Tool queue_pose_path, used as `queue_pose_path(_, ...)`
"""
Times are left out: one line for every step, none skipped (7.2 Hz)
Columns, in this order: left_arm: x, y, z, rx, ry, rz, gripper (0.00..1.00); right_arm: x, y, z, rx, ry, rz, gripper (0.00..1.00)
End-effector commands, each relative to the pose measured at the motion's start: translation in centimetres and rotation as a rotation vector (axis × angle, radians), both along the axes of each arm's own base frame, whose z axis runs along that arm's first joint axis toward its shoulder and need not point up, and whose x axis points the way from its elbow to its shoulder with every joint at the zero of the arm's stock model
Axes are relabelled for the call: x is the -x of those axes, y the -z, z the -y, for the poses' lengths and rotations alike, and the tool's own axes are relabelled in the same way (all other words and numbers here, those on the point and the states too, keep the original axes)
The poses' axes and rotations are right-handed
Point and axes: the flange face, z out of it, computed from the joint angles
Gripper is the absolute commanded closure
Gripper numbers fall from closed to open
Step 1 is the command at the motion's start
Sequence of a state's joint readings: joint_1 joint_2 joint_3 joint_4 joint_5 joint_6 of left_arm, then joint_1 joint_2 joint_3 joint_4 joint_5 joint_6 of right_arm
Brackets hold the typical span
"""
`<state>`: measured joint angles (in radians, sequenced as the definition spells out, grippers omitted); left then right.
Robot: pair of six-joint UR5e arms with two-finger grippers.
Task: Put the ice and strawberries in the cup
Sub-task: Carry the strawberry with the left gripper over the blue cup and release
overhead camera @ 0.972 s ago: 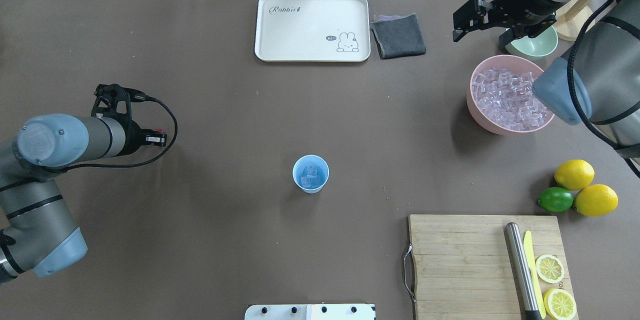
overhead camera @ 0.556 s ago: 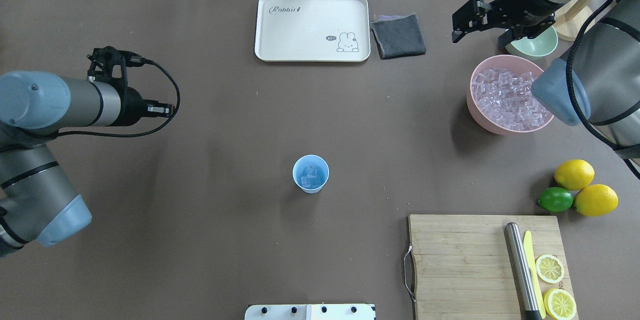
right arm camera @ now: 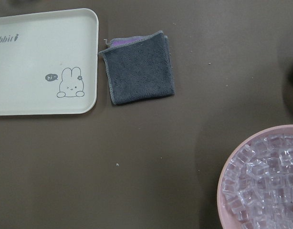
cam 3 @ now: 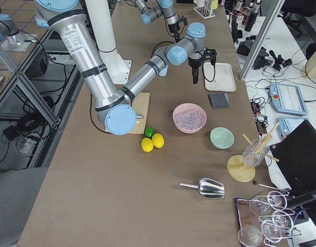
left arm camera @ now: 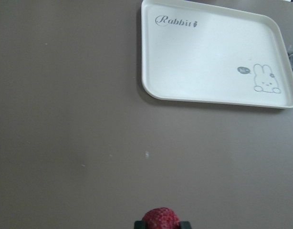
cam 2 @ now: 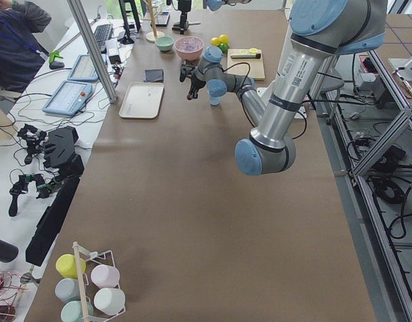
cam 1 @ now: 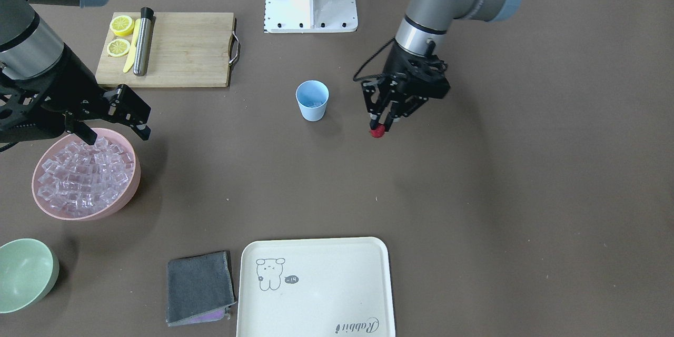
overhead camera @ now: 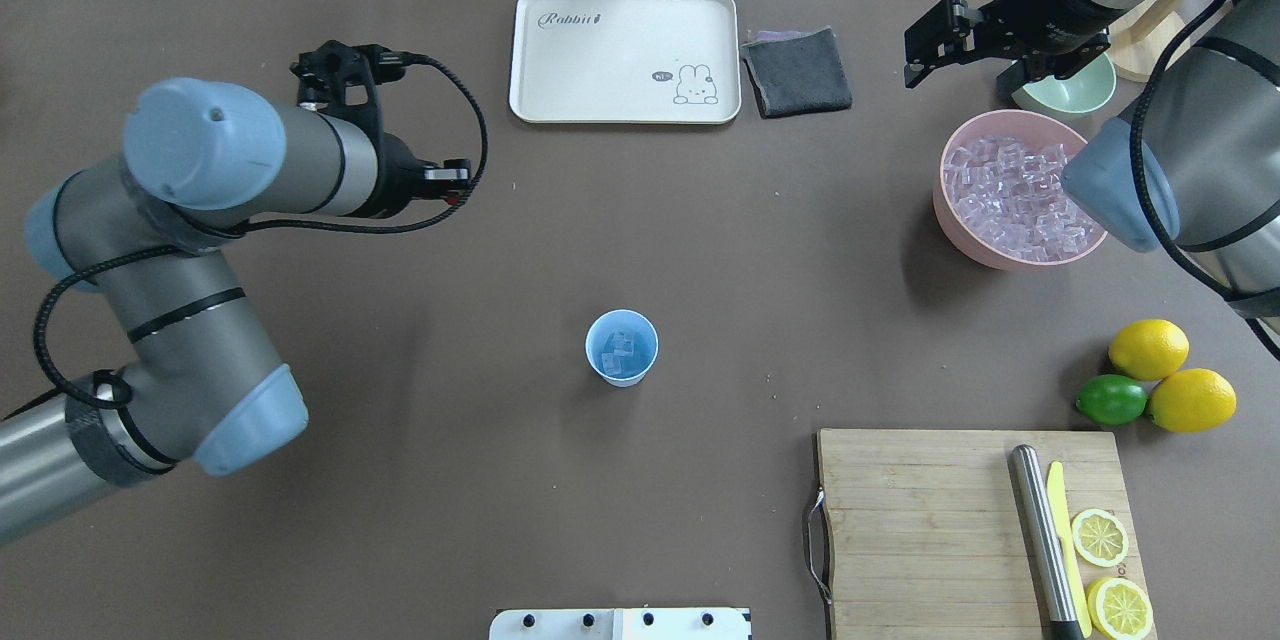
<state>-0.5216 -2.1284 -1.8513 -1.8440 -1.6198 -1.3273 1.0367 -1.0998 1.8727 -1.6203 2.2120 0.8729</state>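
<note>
Some ice (overhead camera: 622, 350) is in the cup (cam 1: 312, 110) (a few cubes); my left hand (cam 1: 378, 127), at its ten o'clock, pinches the strawberry (cam 1: 376, 133), undelivered.

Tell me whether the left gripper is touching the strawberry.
Touching. The exterior front-facing view shows the strawberry pinched at the tips of the left gripper, and the left wrist-mounted view shows it wedged between the two fingertips.
</note>
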Motion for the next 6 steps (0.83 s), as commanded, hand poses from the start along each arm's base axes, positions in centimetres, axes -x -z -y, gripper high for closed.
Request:
queue_pose_path(-6.1, 6.0, -8.6, 0.002, 0.015, -0.012, 1.0, 0.0, -0.5, 0.0, 0.006, 0.001, -0.005, 0.01)
queue_pose_path(-7.5, 5.9, -10.6, 0.009, 0.022, -0.014, 1.0, 0.0, -1.0, 0.1, 0.002, 0.01, -0.013, 0.01)
queue_pose_path(-8.3, 5.6, -11.5, -0.001, 0.025, -0.004, 1.0, 0.1, -1.2, 0.2, 0.003, 0.011, -0.015, 0.01)
queue_pose_path(-8.3, 5.6, -11.6, -0.002, 0.022, -0.005, 1.0, 0.0, -1.1, 0.1, 0.002, 0.011, -0.015, 0.01)
queue_pose_path(-8.3, 5.4, -11.5, -0.003, 0.023, -0.001, 1.0, 0.0, -1.1, 0.0, 0.0, 0.011, -0.014, 0.01)
queue_pose_path(-8.3, 5.0, -11.5, -0.003, 0.022, 0.004, 1.0, 0.0, -1.1, 0.0, 0.001, 0.01, -0.014, 0.01)
